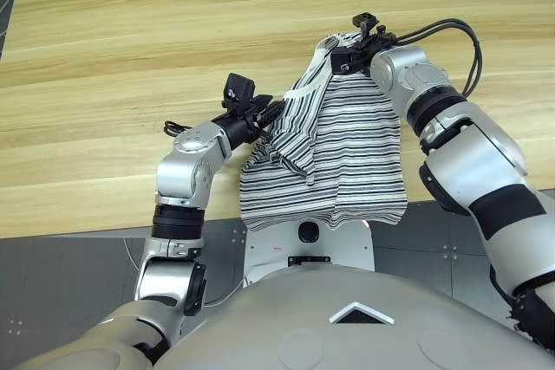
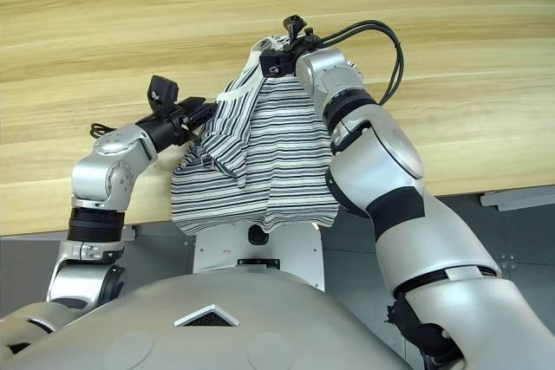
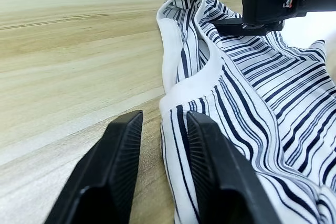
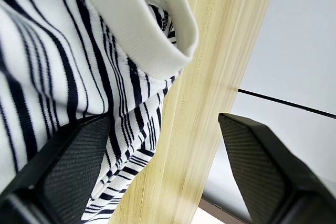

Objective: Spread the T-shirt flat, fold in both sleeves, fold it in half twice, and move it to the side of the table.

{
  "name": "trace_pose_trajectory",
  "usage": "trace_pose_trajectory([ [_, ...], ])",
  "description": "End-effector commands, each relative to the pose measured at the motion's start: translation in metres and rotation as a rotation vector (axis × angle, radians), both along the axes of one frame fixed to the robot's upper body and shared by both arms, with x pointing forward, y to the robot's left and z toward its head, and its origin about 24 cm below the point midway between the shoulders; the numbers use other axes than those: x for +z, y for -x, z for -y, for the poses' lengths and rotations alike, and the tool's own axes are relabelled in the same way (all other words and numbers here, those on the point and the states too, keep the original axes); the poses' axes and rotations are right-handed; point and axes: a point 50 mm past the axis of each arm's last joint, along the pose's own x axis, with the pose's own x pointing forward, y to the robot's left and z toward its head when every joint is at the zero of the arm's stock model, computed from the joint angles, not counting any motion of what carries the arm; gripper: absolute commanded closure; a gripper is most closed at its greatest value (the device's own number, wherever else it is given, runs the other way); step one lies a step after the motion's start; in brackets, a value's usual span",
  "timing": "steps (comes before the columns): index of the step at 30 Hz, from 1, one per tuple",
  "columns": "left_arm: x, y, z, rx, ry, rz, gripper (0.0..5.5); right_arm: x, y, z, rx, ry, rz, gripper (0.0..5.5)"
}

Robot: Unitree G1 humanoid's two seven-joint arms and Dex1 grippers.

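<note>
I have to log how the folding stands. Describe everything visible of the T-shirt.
The T-shirt is soft knit cloth, white with dark stripes and a plain white ribbed trim band. It lies crumpled, not flat, on the wooden table, its lower hem reaching the near edge. One side is bunched into folds by the left gripper, whose closing fingers sit at its edge. The right gripper is at the far end, open, cloth lying against one finger.
</note>
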Motion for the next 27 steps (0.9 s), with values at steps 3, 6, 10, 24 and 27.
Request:
trace_pose_trajectory([
  [3, -0.001, 0.002, -0.001, -0.017, -0.01, 0.006, 4.96, -0.021, 0.013, 0.001, 0.005, 0.023, -0.084, 1.73],
  [6, 0.001, 0.004, 0.001, -0.041, 0.005, 0.011, 5.37, -0.021, 0.013, 0.001, 0.006, 0.022, -0.082, 1.73],
  [10, 0.004, 0.008, 0.005, -0.088, 0.026, 0.022, 5.37, -0.021, 0.013, 0.0, 0.008, 0.021, -0.081, 1.73],
  [24, 0.008, 0.002, 0.001, -0.015, 0.003, 0.08, 4.59, -0.021, 0.014, -0.001, 0.013, 0.021, -0.08, 1.73],
  [27, 0.01, 0.002, 0.001, -0.021, 0.014, 0.097, 4.59, -0.021, 0.014, -0.001, 0.013, 0.02, -0.08, 1.73],
])
